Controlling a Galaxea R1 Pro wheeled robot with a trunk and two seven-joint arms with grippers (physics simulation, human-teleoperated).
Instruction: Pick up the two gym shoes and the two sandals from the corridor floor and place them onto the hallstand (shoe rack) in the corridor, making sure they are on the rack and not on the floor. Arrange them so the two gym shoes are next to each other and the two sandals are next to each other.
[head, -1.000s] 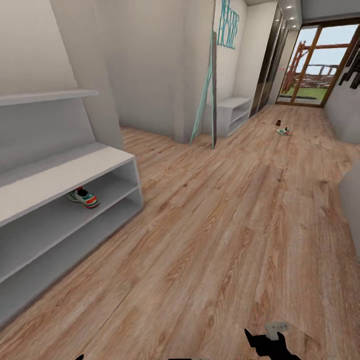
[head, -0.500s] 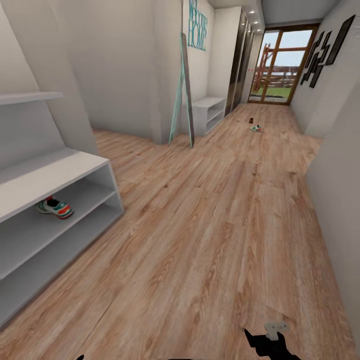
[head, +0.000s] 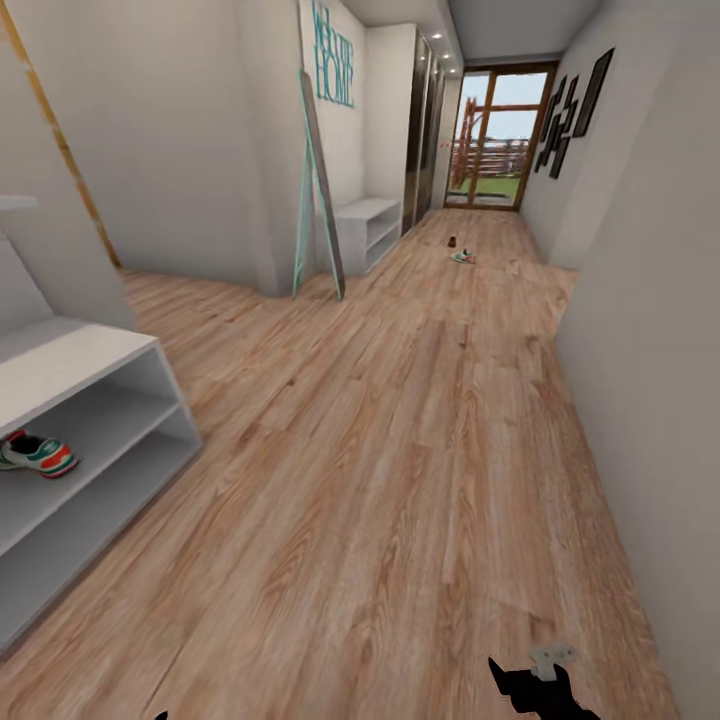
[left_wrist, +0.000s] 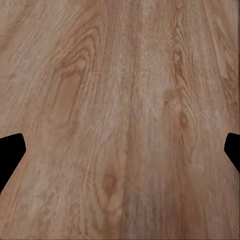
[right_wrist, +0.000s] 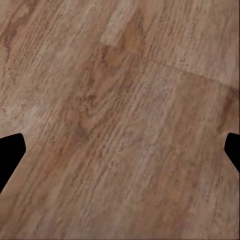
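A: Which step was in hand?

B: By my reading, a fetching run. The wooden floor (head: 400, 450) ran long and bare toward the glass door (head: 490, 150). The shoe rack (head: 90, 400) stood at the left edge with 1 sneaker (head: 38, 455) on its upper open shelf. Far down the corridor lay the other sneaker (head: 462, 258), with a small brown thing just beyond it — probably a sandal (head: 453, 241), too small to be sure.

A: And the next move?

B: A drive down the corridor to those, then a stoop to floor level.

A: Room?

B: Wide in the middle. The wall (head: 640, 380) pressed close on the right, and a leaning mirror (head: 318, 190) and a white bench (head: 365, 230) narrowed the left side farther on.

A: The grippers?

B: The left gripper (left_wrist: 120, 150) and right gripper (right_wrist: 120, 150) hung over bare planks — fingers wide apart, nothing between them.
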